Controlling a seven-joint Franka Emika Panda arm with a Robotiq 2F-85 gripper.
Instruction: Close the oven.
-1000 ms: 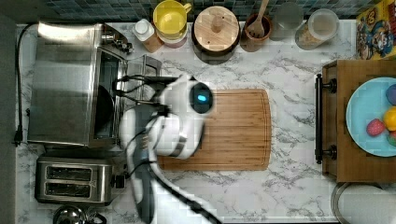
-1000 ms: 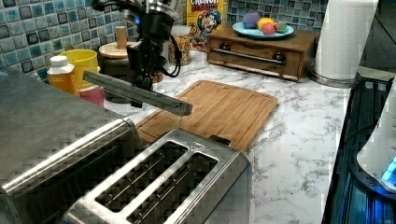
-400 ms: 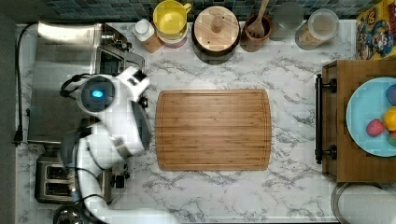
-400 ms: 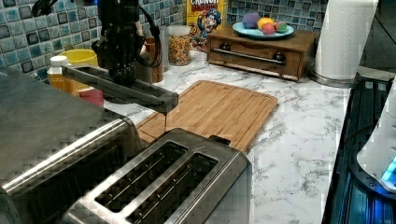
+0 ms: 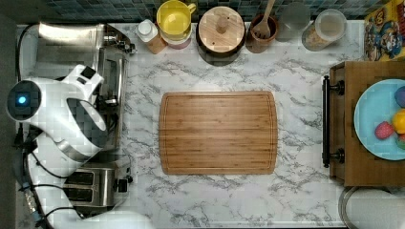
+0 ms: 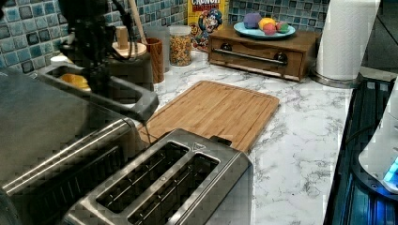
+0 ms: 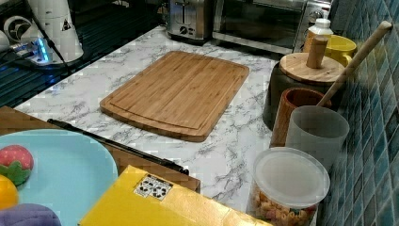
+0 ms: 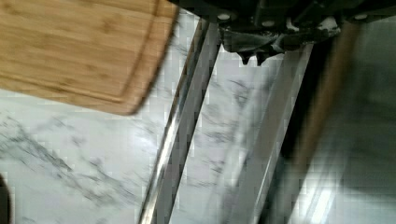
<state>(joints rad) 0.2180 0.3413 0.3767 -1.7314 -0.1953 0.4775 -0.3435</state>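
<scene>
The oven (image 5: pixel 67 43) stands at the top view's left edge of the counter (image 5: pixel 296 71), against the tiled wall, with a two-slot toaster (image 6: pixel 159 187) just beside it. Its door (image 6: pixel 101 89) is not shut: in the left view the glass panel and its metal frame stand part-raised, tilted well up from level but short of the oven's face, the bar handle at the outer edge. In the right view the door reads as nearly upright against the front (the angle cannot be fixed more closely).

The arm (image 5: pixel 57 114) reaches over the oven, and the gripper (image 6: pixel 96 70) sits at the door frame in the left view. Its fingers are closed; the wrist view shows their tips together above the metal bars of the door.

Judgement: the closing swing is in hand and is more than half complete. The next move calls for carrying the door the rest of the way along its hinge arc until it seats against the oven body, pushing toward the oven rather than downward, so the door does not fall open again.

Legible writing: a cereal box (image 6: pixel 208 23) at the back of the counter shows "CRUNCH" and part of "BERRIES" with a cartoon captain figure. No brand can be read on the oven or the toaster.
</scene>
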